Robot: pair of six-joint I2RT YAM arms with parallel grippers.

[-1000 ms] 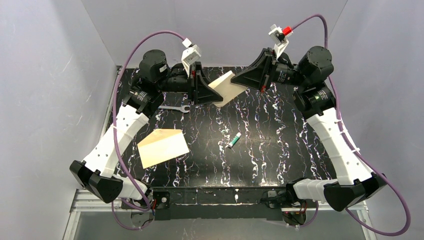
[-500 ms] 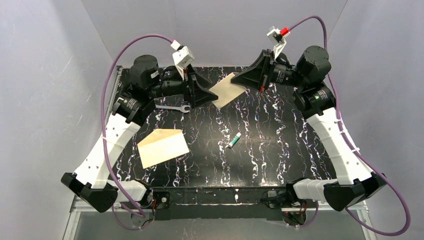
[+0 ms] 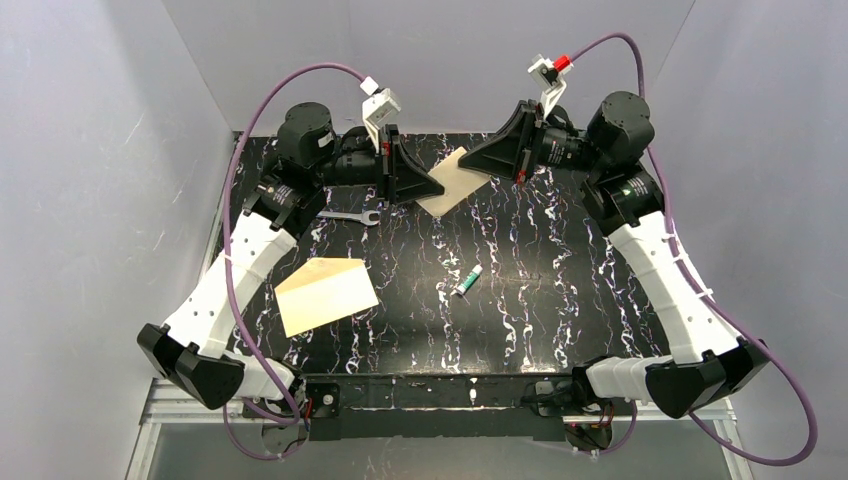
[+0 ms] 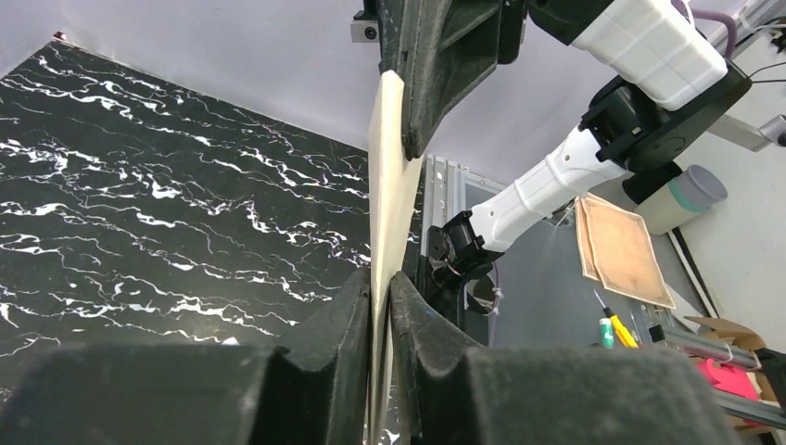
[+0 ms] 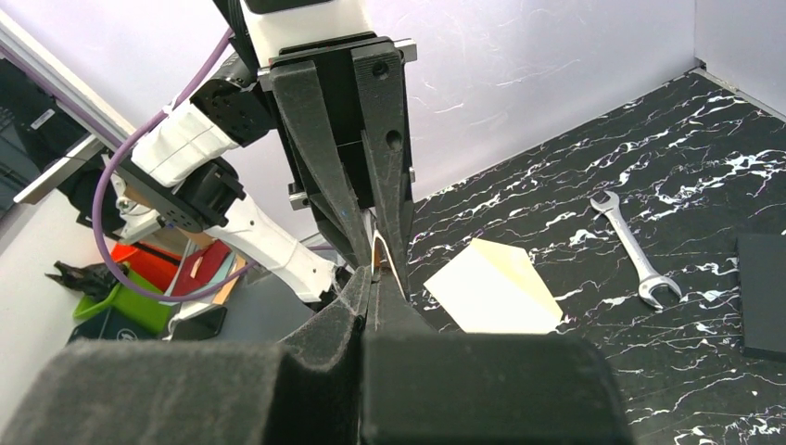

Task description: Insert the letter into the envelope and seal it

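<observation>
Starting at the near edge of the worktop (image 3: 560, 300), you have the envelope (image 3: 325, 294) lying flat on the near-left part, cream paper with one fold showing, well apart from both grippers. Right of it, near the middle, a small white tube with a green band (image 3: 469, 281) lies alone on the black marbled surface. Farther back on the left, an open-ended wrench (image 3: 348, 216) lies flat just beside the left arm's wrist. The right wrist camera also shows the edge of a black flat square (image 5: 764, 283) near the wrench. All of these lie on the surface, apart from the letter.

The letter (image 3: 452, 180) is up in the air over the far middle of the worktop, tilted, held between your two arms. Your left gripper (image 3: 430, 190) is clenched on its left edge: in the left wrist view the sheet runs edge-on straight between the two fingers. Your right gripper (image 3: 472, 160) is clamped on the opposite, far-right edge, fingers pressed together on the paper. The two grippers face each other with only the sheet between them.
</observation>
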